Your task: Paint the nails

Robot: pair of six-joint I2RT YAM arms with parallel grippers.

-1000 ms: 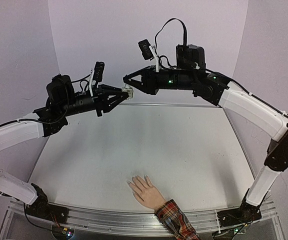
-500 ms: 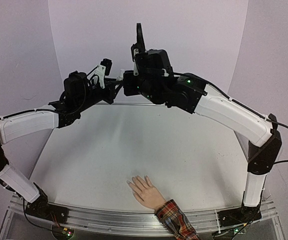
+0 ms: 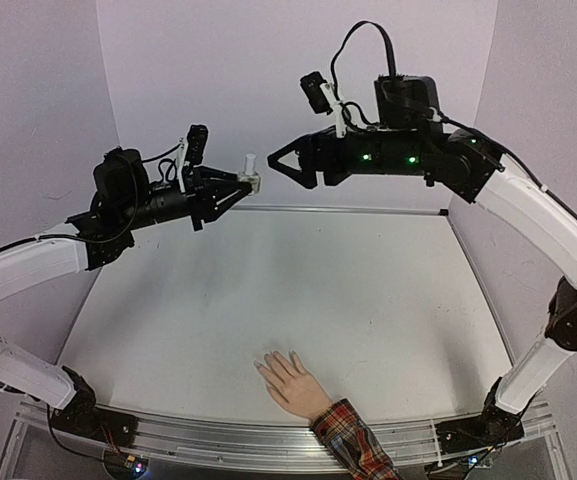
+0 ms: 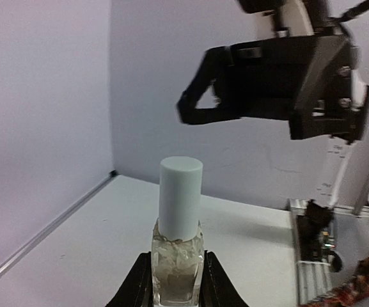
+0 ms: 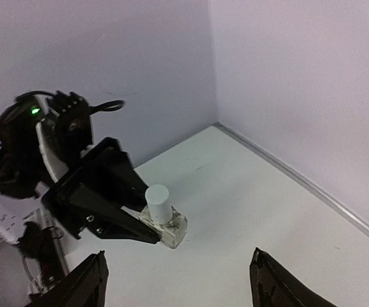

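A small clear polish bottle [image 4: 177, 268] with a white cap [image 4: 180, 199] stands upright, high above the back of the table. My left gripper [image 4: 177, 284] is shut on its glass body, also seen from above [image 3: 244, 185]. My right gripper [image 3: 278, 164] hangs open just right of the cap, not touching it. In the right wrist view the bottle [image 5: 165, 222] sits beyond and between its spread fingertips [image 5: 93, 276]. The flesh-coloured mannequin hand [image 3: 290, 383] lies palm down at the near edge. Its nails are too small to make out.
A red plaid sleeve cuff [image 3: 353, 441] runs off the near edge over the aluminium rail [image 3: 218, 432]. Pale purple walls [image 3: 198, 60] close the back and both sides of the white table [image 3: 268, 290].
My right gripper has opened and pulled back to the right, away from the cap. The cap stays on the bottle. The left arm swung inward and has returned, still holding the bottle.
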